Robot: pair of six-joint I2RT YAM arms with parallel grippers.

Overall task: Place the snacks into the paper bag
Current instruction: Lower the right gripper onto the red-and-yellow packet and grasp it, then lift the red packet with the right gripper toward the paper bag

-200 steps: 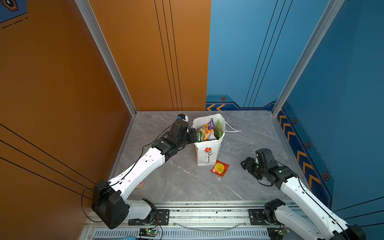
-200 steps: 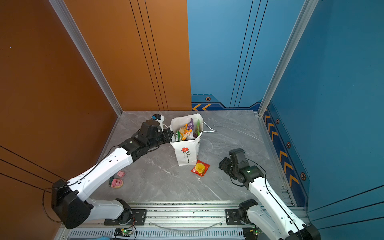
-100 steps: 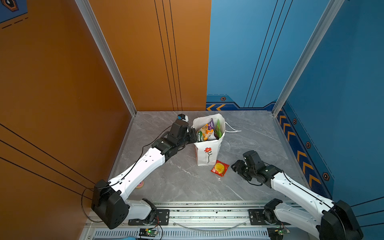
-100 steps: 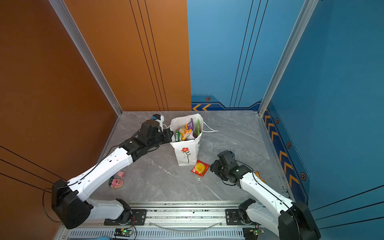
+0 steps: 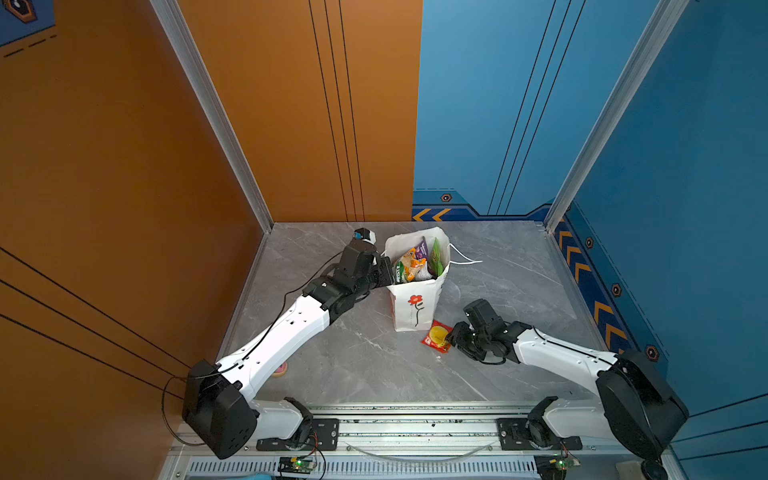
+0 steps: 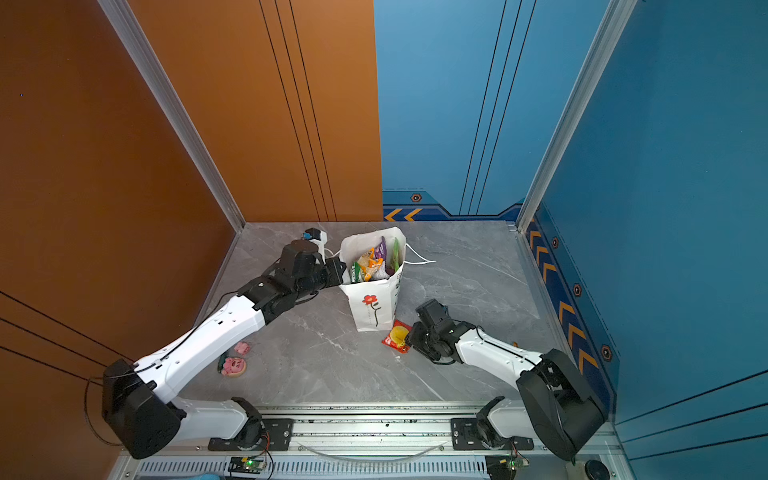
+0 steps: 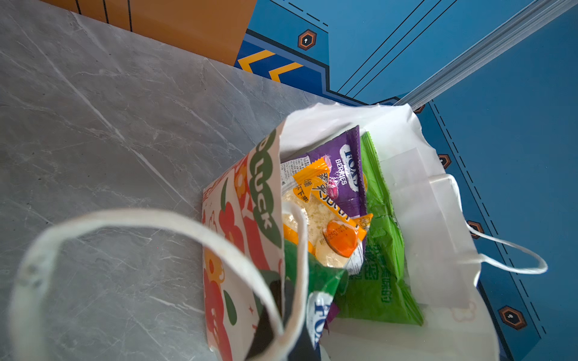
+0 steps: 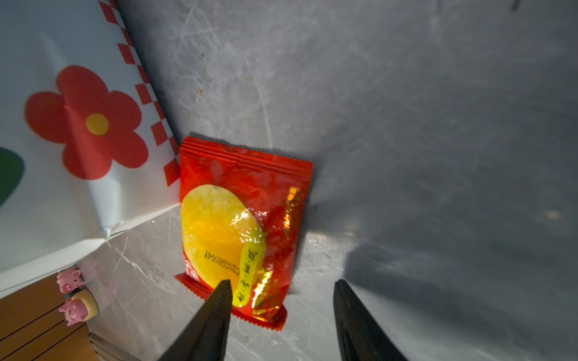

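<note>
The white paper bag (image 5: 415,307) (image 6: 372,309) with a red flower stands upright mid-table. My left gripper (image 5: 386,270) (image 7: 281,315) is shut on the bag's left wall at the rim (image 7: 438,218), beside a cord handle. Several snacks stand inside: a purple packet (image 7: 344,168), a green one (image 7: 378,275) and an orange one (image 7: 316,193). A red packet with a yellow circle (image 5: 436,336) (image 6: 397,336) (image 8: 237,218) lies flat on the table at the bag's front right corner. My right gripper (image 5: 451,338) (image 8: 283,283) is open, low over that packet's near end, one finger over it.
Two small pink pig figures (image 6: 233,365) (image 8: 75,308) sit on the table near the left arm. The bag's other cord handle (image 5: 463,257) sticks out in the air from the rim on its right side. Orange and blue walls enclose the grey marble table (image 5: 519,270).
My right gripper has moved left across the table to the red packet, and its jaws have narrowed a little. The left arm and the bag have stayed put.
</note>
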